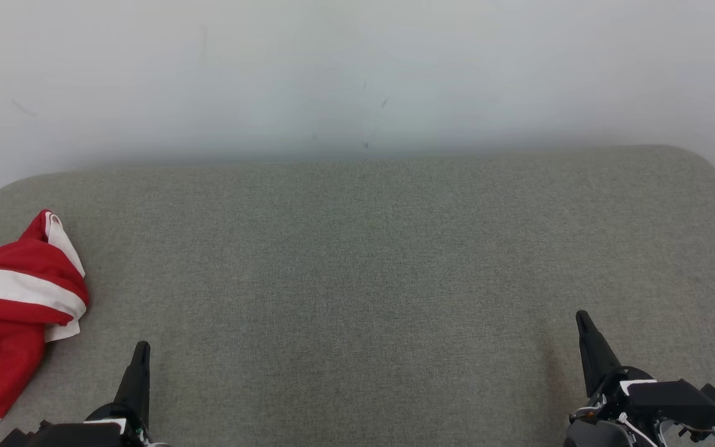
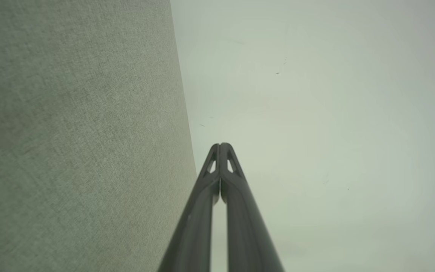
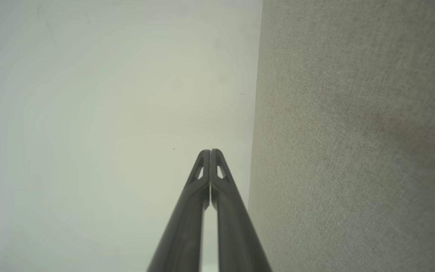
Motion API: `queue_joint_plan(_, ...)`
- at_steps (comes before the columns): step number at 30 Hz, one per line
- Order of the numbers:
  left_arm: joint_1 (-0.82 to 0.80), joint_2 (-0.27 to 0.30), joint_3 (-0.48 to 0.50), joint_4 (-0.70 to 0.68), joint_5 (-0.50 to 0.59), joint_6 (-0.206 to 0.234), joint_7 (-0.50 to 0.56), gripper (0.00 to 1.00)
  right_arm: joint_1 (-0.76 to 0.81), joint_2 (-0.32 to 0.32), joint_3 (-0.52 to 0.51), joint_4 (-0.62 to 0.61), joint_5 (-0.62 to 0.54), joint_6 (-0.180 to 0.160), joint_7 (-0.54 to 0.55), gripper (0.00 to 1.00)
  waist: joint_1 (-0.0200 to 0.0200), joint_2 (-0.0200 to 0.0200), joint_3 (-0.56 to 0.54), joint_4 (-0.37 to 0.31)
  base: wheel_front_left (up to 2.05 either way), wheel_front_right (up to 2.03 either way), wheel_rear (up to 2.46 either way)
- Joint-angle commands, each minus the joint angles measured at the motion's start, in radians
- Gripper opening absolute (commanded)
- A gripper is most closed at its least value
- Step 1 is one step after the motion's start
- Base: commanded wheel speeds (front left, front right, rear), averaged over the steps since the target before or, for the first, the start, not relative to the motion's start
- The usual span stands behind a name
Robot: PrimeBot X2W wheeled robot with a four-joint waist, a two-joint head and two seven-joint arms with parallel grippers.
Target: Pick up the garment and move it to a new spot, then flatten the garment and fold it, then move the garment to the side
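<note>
Garment: a red piece with white bands, lying crumpled at the left edge of the frame on the grey cloth-covered surface, part of it cut off by the frame. The left fingers sit at the lower left, just beside the heap. The right fingers sit at the lower right, well apart from it. Both pairs are pressed together and hold nothing.

The pick-up looks not yet begun. The left fingers are the natural choice. They should spread first, then come down on a raised fold near the top of the heap rather than a flat hem, pinching several layers. Lifting clear before carrying it toward the bare middle of the frame should avoid dragging it.
</note>
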Motion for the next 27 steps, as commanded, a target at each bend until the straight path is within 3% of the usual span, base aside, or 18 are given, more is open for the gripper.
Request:
queue_joint_plan(1,-0.009,0.002,0.003,-0.003,-0.006,-0.003,-0.001,0.0,-0.007,0.002,0.0,-0.002,0.001,0.001,0.003,0.0,0.0,-0.0001,0.0,0.0,0.0,0.0,0.0)
queue_joint_plan(27,-0.009,0.002,0.003,-0.003,-0.006,-0.003,-0.001,0.0,-0.007,0.002,0.0,-0.002,0.001,0.001,0.003,0.0,0.0,-0.0001,0.0,0.0,0.0,0.0,0.0)
